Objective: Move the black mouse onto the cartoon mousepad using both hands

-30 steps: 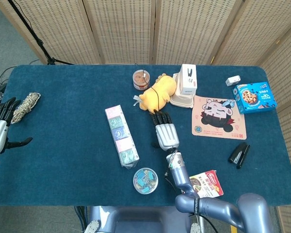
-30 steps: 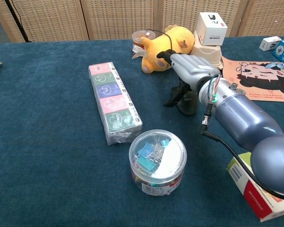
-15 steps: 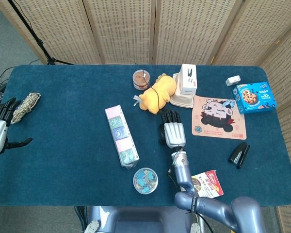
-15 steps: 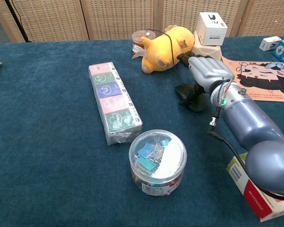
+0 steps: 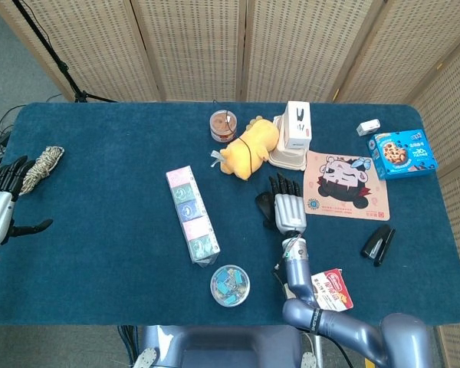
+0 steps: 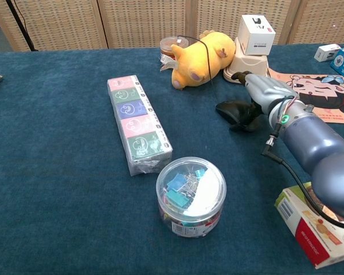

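Smooth black mouse [image 6: 234,109] low and rounded on the napped blue cloth [image 5: 115,192], just left of the flat printed mousepad [image 5: 345,182], not on it. Right hand [image 6: 265,91] of grey metal beside and over the mouse, fingers fairly straight, grip impossible to tell. Left hand [image 5: 1,207] splayed, holding nothing, at the cloth's left edge near coiled twine [image 5: 40,169]. Bare cloth between mouse and mousepad.
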Robot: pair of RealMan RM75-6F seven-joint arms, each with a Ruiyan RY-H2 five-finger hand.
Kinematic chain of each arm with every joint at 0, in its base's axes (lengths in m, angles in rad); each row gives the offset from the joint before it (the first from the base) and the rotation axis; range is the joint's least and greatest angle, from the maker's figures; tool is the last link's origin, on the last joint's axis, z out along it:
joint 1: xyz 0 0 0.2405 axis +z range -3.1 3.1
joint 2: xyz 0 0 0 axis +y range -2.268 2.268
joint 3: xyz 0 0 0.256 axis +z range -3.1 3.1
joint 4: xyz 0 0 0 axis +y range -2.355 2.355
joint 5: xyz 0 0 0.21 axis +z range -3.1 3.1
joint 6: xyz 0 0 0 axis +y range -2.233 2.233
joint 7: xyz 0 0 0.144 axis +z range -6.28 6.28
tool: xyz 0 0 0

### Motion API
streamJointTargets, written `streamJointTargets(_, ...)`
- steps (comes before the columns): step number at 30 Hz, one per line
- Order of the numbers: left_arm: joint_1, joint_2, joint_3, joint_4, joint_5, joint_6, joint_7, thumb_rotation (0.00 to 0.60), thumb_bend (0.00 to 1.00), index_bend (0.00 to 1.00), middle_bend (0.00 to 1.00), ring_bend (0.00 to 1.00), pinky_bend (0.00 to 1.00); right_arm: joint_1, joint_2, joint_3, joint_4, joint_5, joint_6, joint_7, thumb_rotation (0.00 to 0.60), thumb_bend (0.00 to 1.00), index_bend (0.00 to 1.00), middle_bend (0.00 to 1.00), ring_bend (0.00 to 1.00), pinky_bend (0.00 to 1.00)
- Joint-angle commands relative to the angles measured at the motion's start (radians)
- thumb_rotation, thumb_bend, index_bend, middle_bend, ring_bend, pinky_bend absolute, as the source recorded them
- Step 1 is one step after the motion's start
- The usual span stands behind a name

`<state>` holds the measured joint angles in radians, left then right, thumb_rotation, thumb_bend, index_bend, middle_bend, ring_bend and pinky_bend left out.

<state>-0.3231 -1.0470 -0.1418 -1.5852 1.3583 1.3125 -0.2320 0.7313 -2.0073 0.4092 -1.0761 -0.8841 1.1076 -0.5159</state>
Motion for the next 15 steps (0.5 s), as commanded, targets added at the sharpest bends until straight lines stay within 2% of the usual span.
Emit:
streamJointTargets(1, 0.002, 0.002, -0.002, -0.001, -0.001, -0.002, -0.004, 0.600, 0.08, 0.00, 0.00, 0.00, 0.00, 0.004, 0.001, 0.013, -0.001, 0.021, -0.011, -0.008, 0.600, 0.00, 0.00, 0.01, 0.02, 0.14)
streamJointTargets(6, 0.004, 0.005, -0.004, 0.000, 0.001, -0.006, -0.012, 0.600, 0.08, 0.00, 0.00, 0.00, 0.00, 0.011, -0.006, 0.020, 0.026, 0.030, -0.017, 0.005, 0.600, 0.00, 0.03, 0.08, 0.11, 0.26)
streamJointTargets(15, 0.007, 0.006, -0.009, -0.001, 0.001, -0.011, -0.015, 0.600, 0.08, 0.00, 0.00, 0.00, 0.00, 0.021, -0.016, 0.030, 0.057, 0.042, -0.048, 0.045, 0.600, 0.02, 0.26, 0.28, 0.30, 0.41)
